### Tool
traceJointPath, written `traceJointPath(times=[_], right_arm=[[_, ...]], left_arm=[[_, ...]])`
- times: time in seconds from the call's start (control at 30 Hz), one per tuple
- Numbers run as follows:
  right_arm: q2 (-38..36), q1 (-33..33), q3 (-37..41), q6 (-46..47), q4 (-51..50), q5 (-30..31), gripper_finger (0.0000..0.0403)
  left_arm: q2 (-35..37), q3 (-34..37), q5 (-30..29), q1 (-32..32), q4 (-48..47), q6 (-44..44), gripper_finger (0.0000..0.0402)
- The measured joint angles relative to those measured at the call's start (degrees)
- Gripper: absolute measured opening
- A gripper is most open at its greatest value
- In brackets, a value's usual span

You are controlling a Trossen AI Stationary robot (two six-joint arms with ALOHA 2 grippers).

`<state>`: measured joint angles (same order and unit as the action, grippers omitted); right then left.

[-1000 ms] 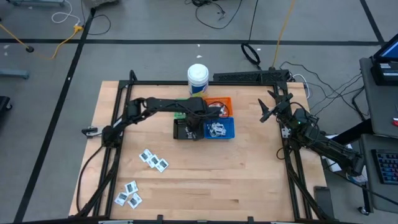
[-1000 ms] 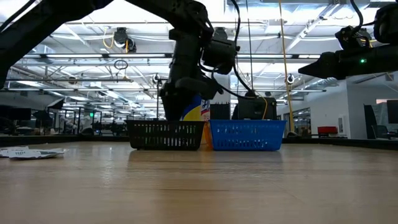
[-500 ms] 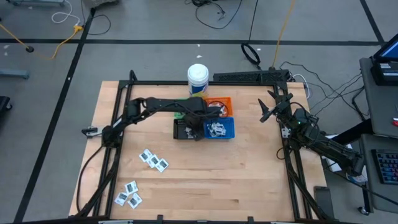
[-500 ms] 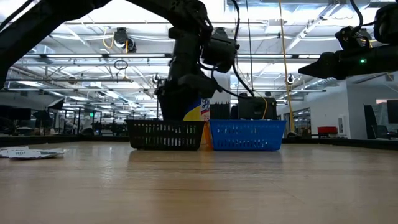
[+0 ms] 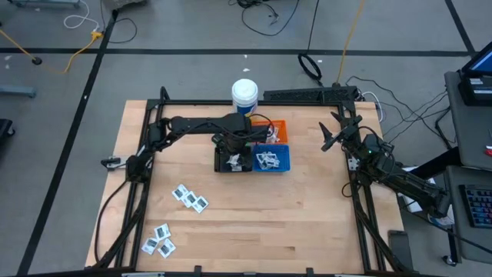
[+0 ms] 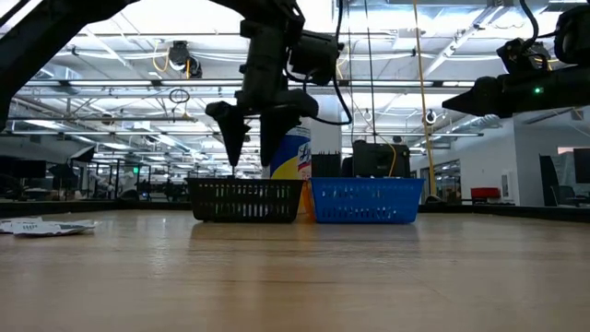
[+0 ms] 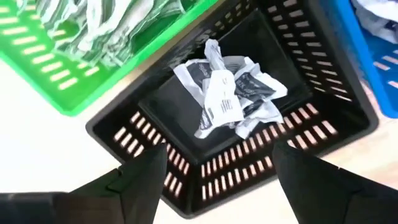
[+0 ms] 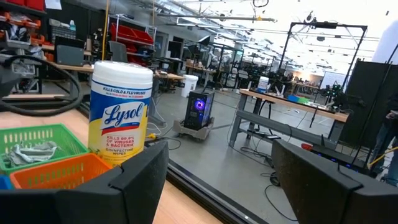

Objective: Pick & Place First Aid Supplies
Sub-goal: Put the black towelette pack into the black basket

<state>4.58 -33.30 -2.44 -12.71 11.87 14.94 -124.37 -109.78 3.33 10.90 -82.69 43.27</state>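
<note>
The crumpled packets (image 7: 229, 96) lie on the floor of the black bin (image 7: 323, 99), and your left claw (image 6: 251, 138) hangs just above that bin with its fingers apart and nothing in them, so you're at the drop-off end of a cycle, I'd say. Loose sachets (image 5: 190, 198) wait on the worktop (image 5: 307, 215) well apart from the bins, a second cluster (image 5: 157, 240) nearer the front edge; your next move calls for lifting clear of the bin walls, then swinging out to them. Open wood all round those sachets, good room. Mind the green bin (image 7: 56, 81) and blue bin (image 5: 273, 160) either side. Your right claw (image 5: 329, 138) waits spread at the far right, empty
</note>
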Motion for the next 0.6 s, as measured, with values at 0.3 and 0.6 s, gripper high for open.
traceJointPath(times=[0.3, 0.6], right_arm=[[0.0, 0.0, 0.0, 0.0, -0.1, 0.0, 0.0279], [0.0, 0.0, 0.0, 0.0, -0.1, 0.0, 0.0279]], left_arm=[[6.2, 7.3, 0.1, -3.4, 5.7, 3.8, 0.0303], [17.8, 24.7, 4.1, -10.0, 12.1, 12.9, 0.0293]])
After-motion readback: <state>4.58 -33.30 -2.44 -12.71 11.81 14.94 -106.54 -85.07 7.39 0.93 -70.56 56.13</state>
